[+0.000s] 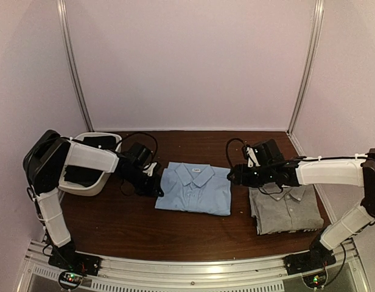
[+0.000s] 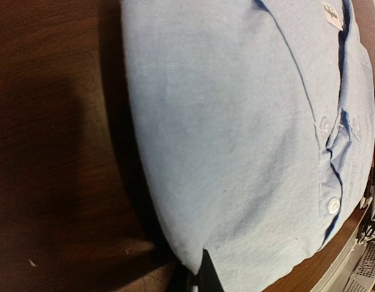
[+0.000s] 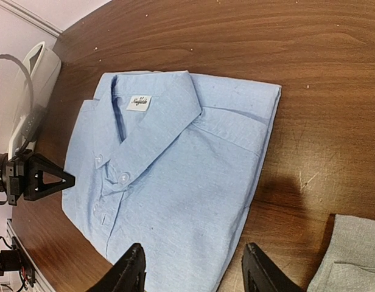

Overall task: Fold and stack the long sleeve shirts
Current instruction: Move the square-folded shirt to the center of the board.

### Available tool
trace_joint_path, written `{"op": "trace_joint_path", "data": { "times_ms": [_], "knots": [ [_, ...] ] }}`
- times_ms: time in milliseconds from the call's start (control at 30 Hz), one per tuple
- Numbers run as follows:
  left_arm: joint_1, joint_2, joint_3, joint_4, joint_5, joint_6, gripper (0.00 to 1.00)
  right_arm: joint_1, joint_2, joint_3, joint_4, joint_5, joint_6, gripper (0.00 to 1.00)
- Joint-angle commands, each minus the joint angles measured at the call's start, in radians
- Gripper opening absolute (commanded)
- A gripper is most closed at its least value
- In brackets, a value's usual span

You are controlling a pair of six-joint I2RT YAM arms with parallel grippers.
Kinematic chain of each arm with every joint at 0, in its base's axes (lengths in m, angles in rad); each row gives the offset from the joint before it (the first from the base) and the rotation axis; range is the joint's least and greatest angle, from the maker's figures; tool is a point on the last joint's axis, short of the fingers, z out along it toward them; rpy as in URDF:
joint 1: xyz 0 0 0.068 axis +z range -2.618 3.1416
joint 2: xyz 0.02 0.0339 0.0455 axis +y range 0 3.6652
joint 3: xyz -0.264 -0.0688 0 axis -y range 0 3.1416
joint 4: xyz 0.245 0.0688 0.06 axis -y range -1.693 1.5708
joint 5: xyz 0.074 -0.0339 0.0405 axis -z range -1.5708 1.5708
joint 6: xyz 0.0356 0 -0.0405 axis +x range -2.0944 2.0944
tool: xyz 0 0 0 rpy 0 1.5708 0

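Right wrist view: right tool (image 3: 193, 250) spread open over one edge of the light blue shirt (image 3: 169, 170).

Folded shirts are seen on the one counter (image 1: 145, 234): one light blue shirt (image 1: 193, 190) and a stack with a grey shirt (image 1: 289, 211) on top. One white tub (image 1: 95, 186) is seen at the left edge, with dark contents that cannot be counted. Two arms are counted, one left arm (image 1: 90, 157) and one right arm (image 1: 327, 171).
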Motion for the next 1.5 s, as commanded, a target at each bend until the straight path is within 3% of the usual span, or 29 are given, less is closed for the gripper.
{"op": "trace_joint_path", "data": {
  "times_ms": [0,300,633,1167,1300,1467],
  "knots": [
    [-0.013,-0.048,-0.028,0.032,-0.022,-0.043,0.0,0.005,-0.035,-0.005,0.005,0.001,-0.004,0.56],
    [0.003,-0.129,-0.053,-0.08,-0.186,-0.037,0.0,0.005,-0.033,0.006,-0.01,-0.006,-0.02,0.57],
    [0.09,-0.263,-0.134,-0.201,-0.318,0.003,0.0,0.007,-0.034,0.007,-0.014,-0.007,-0.023,0.57],
    [0.132,-0.378,-0.152,-0.272,-0.342,0.059,0.0,0.026,-0.005,0.059,-0.068,0.004,-0.013,0.57],
    [0.132,-0.402,-0.147,-0.284,-0.345,0.065,0.15,0.026,-0.016,0.07,-0.091,0.018,-0.01,0.58],
    [0.132,-0.446,-0.124,-0.3,-0.346,0.082,0.51,0.026,-0.051,0.073,-0.133,0.057,0.003,0.6]
  ]
}}
